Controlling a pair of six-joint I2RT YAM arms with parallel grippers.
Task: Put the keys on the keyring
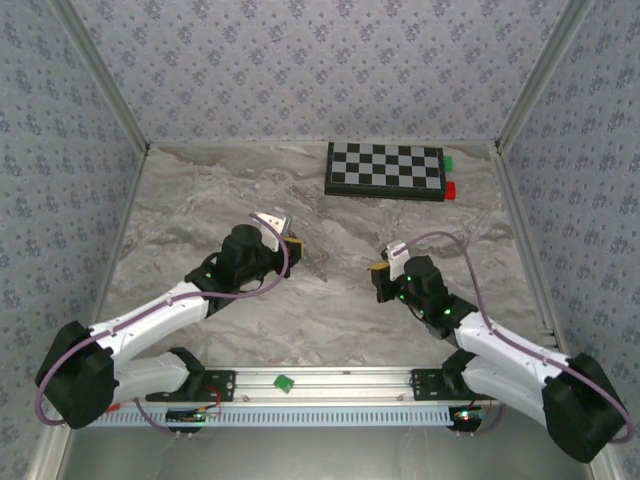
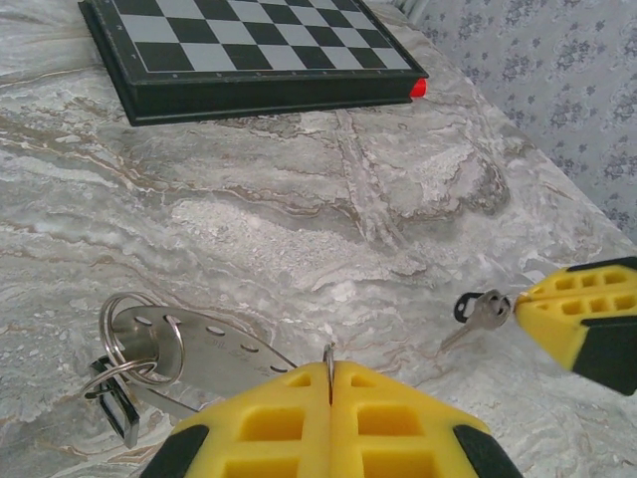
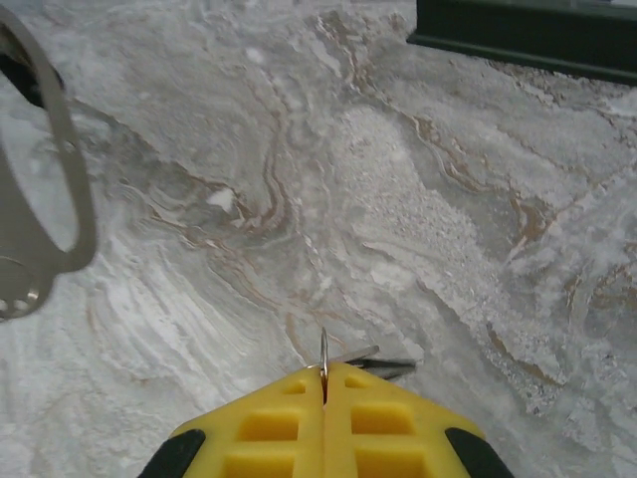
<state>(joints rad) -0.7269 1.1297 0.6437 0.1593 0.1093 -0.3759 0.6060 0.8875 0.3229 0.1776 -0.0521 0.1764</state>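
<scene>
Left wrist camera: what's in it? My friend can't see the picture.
The left gripper pinches a thin metal ring beside a silver tag with more rings. At right, the right gripper holds a dark-headed key; a chessboard lies on the marble table behind.

Your left arm (image 1: 150,315) and right arm (image 1: 500,350), bolted at either end of the rail (image 1: 330,380), wear white shells between black joint housings, bulkiest nearest the rail. A mauve cable (image 1: 287,260) loops along each, and small green lights glow on the right arm's black wrist. Farthest from the rail, the left pincer (image 2: 330,370) and right pincer (image 3: 323,373) have yellow fingers with square pockets and black backing.
</scene>
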